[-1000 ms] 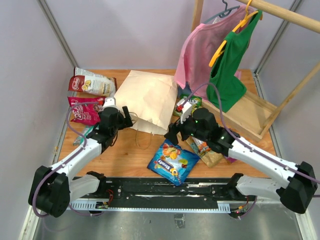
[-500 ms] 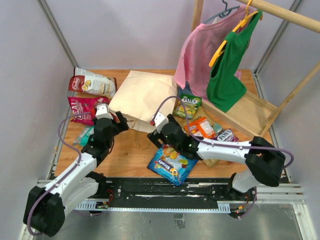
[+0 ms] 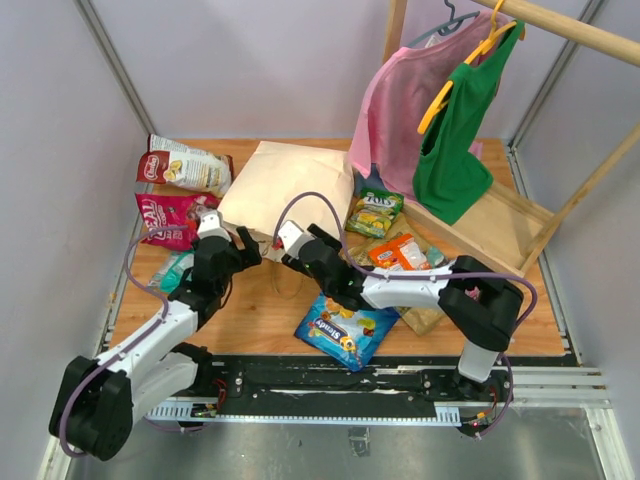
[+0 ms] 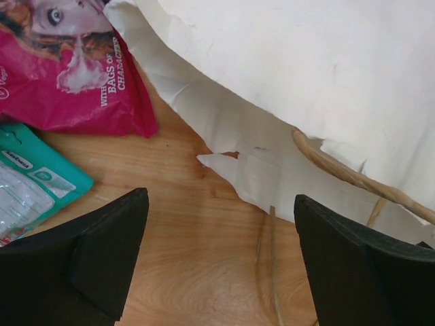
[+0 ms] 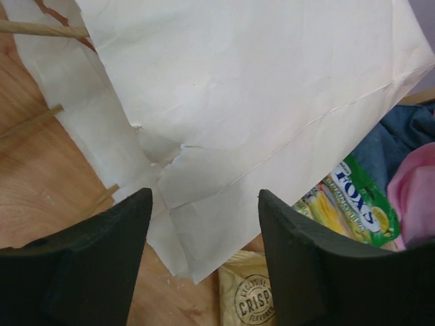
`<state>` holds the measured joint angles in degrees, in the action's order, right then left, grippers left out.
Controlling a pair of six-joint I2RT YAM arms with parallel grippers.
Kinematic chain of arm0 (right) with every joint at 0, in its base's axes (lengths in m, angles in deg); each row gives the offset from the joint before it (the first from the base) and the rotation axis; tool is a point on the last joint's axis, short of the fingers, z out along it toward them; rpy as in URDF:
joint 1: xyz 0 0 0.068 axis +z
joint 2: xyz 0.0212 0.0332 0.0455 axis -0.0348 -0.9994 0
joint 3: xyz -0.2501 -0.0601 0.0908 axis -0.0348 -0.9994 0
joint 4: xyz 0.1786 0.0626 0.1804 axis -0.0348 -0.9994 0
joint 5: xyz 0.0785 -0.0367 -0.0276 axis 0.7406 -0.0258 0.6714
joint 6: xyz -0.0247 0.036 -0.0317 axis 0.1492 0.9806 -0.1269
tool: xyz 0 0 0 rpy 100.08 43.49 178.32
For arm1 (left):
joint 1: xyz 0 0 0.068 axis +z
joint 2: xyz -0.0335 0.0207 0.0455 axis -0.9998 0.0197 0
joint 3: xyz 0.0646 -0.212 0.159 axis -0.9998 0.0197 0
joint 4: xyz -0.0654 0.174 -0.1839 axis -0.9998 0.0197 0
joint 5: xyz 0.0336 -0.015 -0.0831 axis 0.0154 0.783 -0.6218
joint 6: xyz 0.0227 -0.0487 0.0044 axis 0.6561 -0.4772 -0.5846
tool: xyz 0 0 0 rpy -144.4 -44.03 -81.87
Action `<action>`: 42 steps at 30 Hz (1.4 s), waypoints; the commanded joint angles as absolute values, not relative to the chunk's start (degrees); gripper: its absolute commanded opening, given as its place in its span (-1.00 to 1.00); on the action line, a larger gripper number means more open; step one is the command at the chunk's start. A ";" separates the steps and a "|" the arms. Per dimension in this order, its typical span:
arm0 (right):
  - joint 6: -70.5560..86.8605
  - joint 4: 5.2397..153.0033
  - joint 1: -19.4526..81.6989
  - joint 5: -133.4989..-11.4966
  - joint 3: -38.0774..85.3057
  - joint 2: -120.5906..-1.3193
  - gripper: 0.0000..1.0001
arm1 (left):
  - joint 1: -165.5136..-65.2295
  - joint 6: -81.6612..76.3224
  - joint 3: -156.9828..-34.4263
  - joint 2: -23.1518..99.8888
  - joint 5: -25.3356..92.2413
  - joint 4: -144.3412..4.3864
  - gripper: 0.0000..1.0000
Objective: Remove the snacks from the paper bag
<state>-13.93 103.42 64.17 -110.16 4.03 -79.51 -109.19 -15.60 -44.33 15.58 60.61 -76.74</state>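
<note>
Within the last second the right arm has swung away from the heap of snacks at 3 o'clock on the table (image 3: 270, 310) and across to the centre. Its right tool (image 3: 284, 244) now sits at the near lip of the paper bag (image 3: 290, 190), while the left tool (image 3: 238, 242) has hardly shifted from the bag's 7 o'clock corner. The left tool is spread wide and the right is partly open and closing, with nothing between their fingers, so the two arms now flank the bag's mouth. That looks like a setup for reaching in or lifting the lip rather than carrying anything. The bag lies flat on its side in the middle of the table, mouth toward 6 o'clock. Around it lie snacks already out: a red-white packet (image 3: 185, 165) and a magenta packet (image 3: 170, 218) at 10 o'clock, a teal packet (image 3: 172, 270) at 9, a green packet (image 3: 375, 210) and an orange packet (image 3: 400, 252) at 3, and a blue packet (image 3: 345, 330) at 5. The overhead view gives this layout but not the state of the lip. The left wrist view shows the paper edge torn and ragged just ahead of the left tool (image 4: 221, 198), with a loop handle (image 4: 353, 180) at 3 o'clock and the magenta packet (image 4: 61, 75) at 10. The right wrist view shows the right tool (image 5: 204, 195) over creased, split paper, with the green packet (image 5: 343, 204) peeking out at 4 o'clock. No view looks inside, so whether any snack is left in the bag cannot be told.
</note>
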 commanded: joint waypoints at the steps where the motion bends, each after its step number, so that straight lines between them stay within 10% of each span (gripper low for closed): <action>1: -17.16 105.49 64.34 -116.04 6.72 -82.11 0.14 | -108.98 -16.73 -45.37 19.36 63.23 -78.42 0.84; 19: -16.86 96.24 58.00 -112.34 15.29 -75.14 -0.81 | -108.92 -12.06 -60.57 19.82 65.62 -73.72 0.86; 42: 11.61 46.71 49.04 -84.79 56.10 -71.34 -0.84 | -108.87 -8.94 -91.43 12.19 63.48 -54.68 0.99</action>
<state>4.67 53.96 54.16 -94.12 54.13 -73.56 -109.19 -11.17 -86.67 12.26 63.65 -56.06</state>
